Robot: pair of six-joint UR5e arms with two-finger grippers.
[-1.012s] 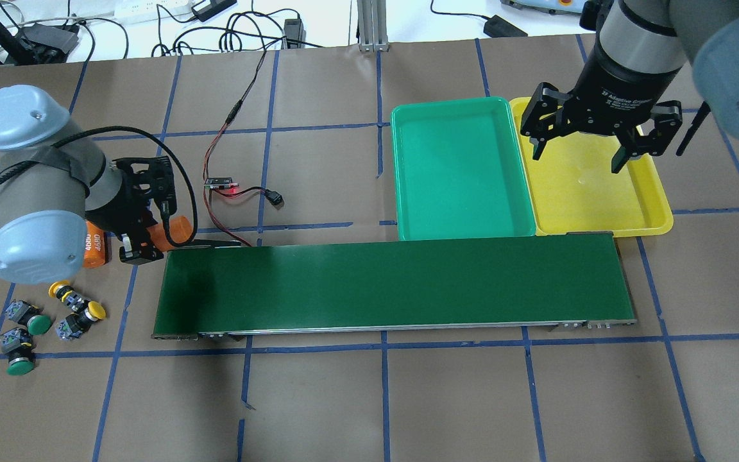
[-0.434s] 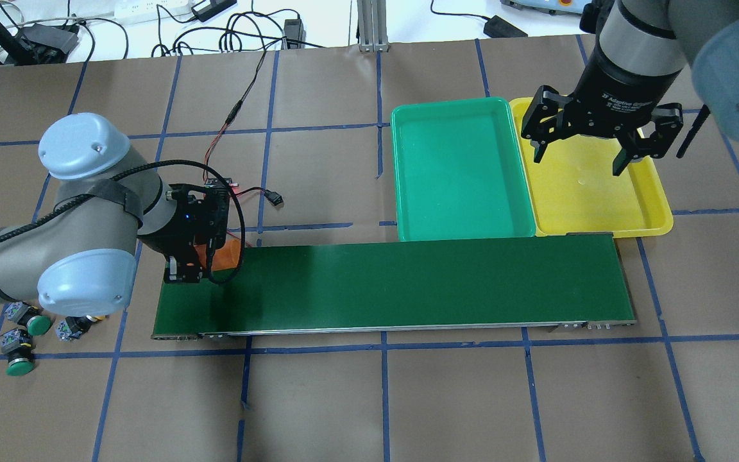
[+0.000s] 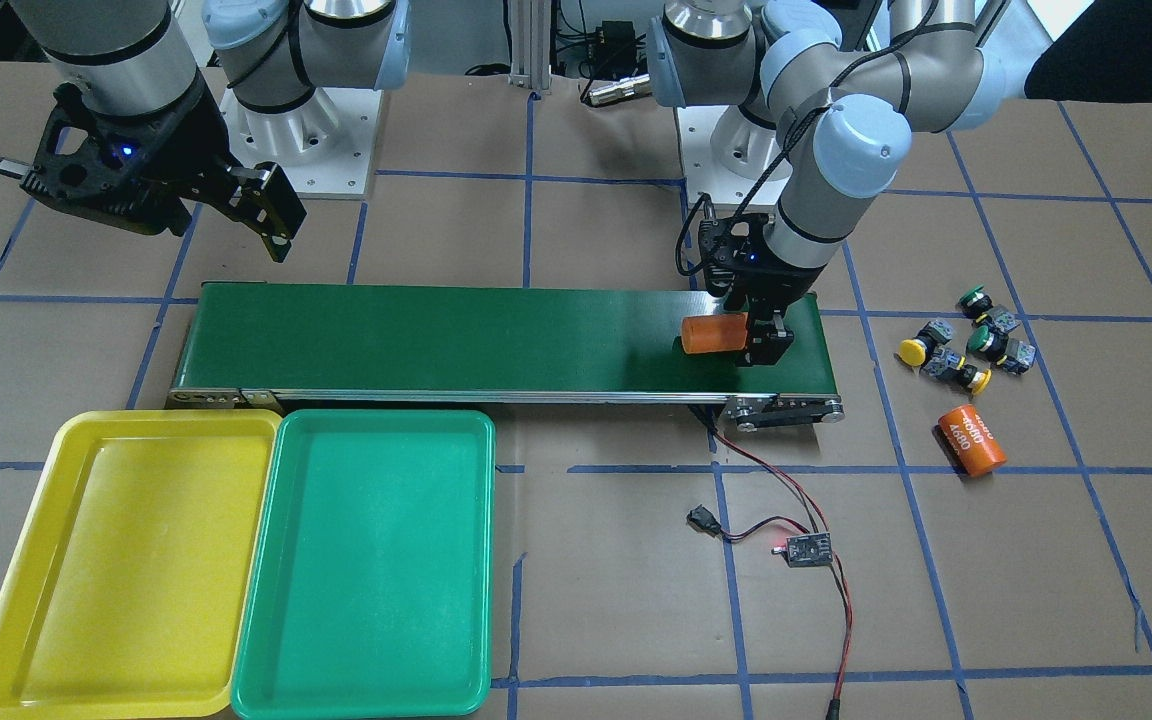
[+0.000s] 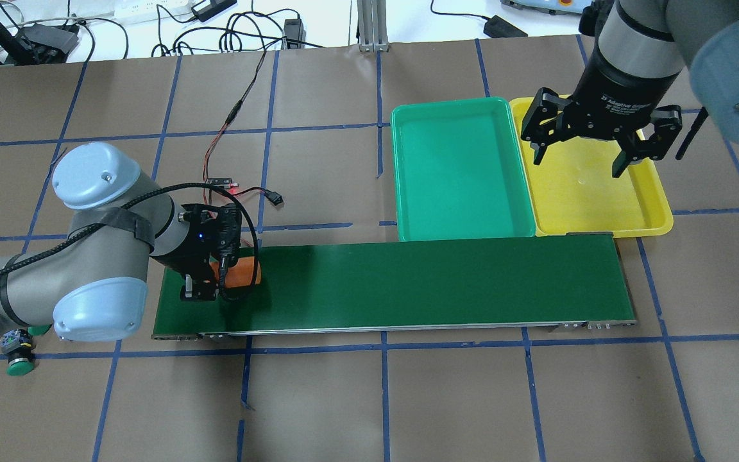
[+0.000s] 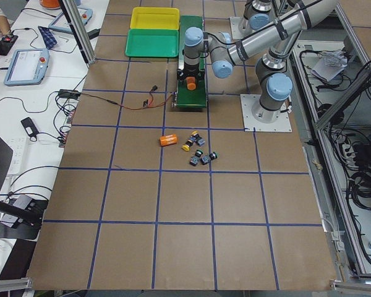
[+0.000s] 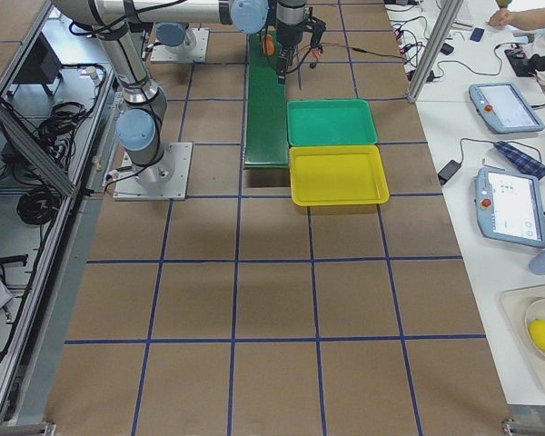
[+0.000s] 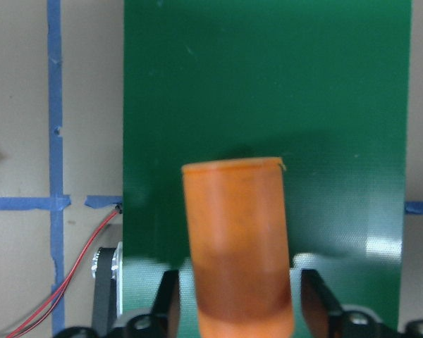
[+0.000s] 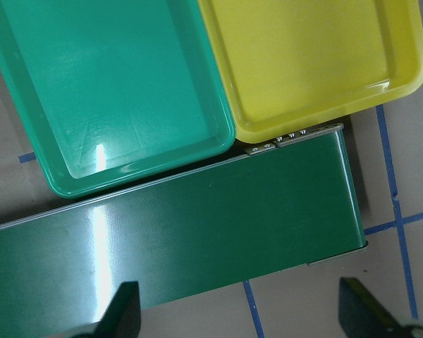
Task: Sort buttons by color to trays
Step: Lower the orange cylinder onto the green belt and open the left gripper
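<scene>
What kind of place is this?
Probably a robotics lab, not a factory: robot arms bolted to a tape-gridded table, a small conveyor belt, and control tablets on the side bench.

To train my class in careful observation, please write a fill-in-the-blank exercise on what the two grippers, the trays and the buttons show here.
The left gripper is letting go of an ___ cylinder over the conveyor belt. The right gripper has its jaws ___. The green tray and the yellow tray are both ___. ___ buttons lie on the table beside the belt.
Missing words: orange; open; empty; four.
</scene>
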